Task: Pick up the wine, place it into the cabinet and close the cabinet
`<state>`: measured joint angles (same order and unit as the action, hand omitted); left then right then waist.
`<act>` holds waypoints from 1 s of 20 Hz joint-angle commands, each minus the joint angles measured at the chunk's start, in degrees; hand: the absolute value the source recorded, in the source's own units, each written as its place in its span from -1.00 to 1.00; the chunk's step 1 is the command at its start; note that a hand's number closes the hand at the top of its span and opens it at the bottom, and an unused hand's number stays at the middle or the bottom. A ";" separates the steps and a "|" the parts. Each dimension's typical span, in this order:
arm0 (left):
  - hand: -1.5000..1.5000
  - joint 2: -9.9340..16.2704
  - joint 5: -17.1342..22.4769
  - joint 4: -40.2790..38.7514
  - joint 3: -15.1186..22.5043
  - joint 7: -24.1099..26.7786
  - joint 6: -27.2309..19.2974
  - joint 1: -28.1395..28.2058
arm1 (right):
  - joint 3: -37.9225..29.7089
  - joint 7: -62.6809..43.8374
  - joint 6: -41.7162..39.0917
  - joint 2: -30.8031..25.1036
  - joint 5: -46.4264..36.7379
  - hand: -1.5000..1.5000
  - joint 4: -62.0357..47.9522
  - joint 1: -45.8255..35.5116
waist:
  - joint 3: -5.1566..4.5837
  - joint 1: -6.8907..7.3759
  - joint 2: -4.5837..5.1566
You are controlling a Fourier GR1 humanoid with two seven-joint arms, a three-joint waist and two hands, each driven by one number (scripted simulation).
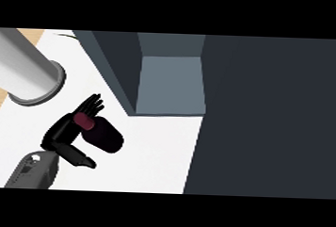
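Leftmost, a grey-white cylinder with a round rim stands at the upper left. Item two: the left hand (62, 133), black, on a short grey wrist rising from the lower left. Its fingers (89, 104) point up and to the right and are stretched out open behind the neck end of the wine (100, 132), thumb jutting down to the right. Wine bottle: dark body, dark red cap end, standing upright on the white counter (155, 157); the neck is in plain view in front of the fingers. Item three: the cabinet (172, 82), dark grey, its open compartment showing a paler inner wall, near the bottle's upper right. Open white counter lies between bottle and cabinet. Rightmost, a broad dark panel (275, 114) fills the view; its nature is unclear.
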<state>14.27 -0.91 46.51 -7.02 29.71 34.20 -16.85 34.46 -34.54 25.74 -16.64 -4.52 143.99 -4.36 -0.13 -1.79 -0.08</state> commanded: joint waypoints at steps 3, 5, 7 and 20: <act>-1.00 0.23 -0.62 -9.53 0.84 4.90 5.29 -3.17 | 1.36 -0.19 0.05 -2.47 -4.27 -1.00 10.22 5.28 | 0.04 -0.05 0.05; -1.00 0.18 -1.15 -12.70 1.34 6.13 5.92 -4.10 | 4.80 -1.57 1.44 -1.69 -6.87 -1.00 9.64 3.52 | -0.09 -0.65 0.04; -1.00 0.53 -1.44 -12.67 2.10 6.81 6.78 -4.21 | -2.43 -3.36 -0.24 -4.48 -1.61 -1.00 11.68 2.71 | -0.01 0.05 0.14; -1.00 -2.91 -1.50 -19.45 2.71 13.81 2.83 -7.06 | 1.34 -2.03 2.46 -3.95 -3.80 -1.00 8.39 1.41 | -0.04 0.33 0.11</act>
<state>12.19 -2.84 29.38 -3.88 37.22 33.11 -23.56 34.88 -32.05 27.76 -20.10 -4.43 143.63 -4.04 -0.15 -1.68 -0.01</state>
